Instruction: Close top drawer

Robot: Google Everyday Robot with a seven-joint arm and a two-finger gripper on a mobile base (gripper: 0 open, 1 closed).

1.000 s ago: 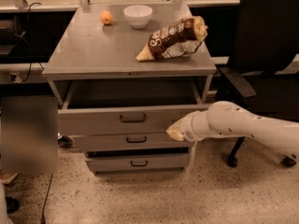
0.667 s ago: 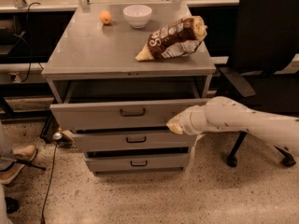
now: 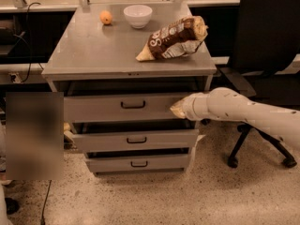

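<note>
camera view: the top drawer sits deeper in the cabinet than it did 0.7 s ago. it is far deeper than a second ago, when its whole inside lay open. now only a dark slit shows above its front panel, under the lip of the surface. the white arm has followed the panel inward.

below the top drawer, nearest the camera, lies the speckled floor. next comes the bottom drawer, then the middle drawer directly under the top drawer. the middle drawer's front stands a little forward of the cabinet. left of the top drawer a blurred patch hides whatever is there. right of the top drawer a black office chair stands beside the cabinet, and the arm crosses in front of its wheeled base.

above the top drawer, on the surface, a brown chip bag lies on its side toward the right. beyond the bag, near the far edge, are a white bowl and an orange, just apart from each other.

the gripper is at the right end of the top drawer's front panel, to the right of the small dark handle. it is up against the panel and covers that end. the gripper is closed, and nothing shows in its hold.
</note>
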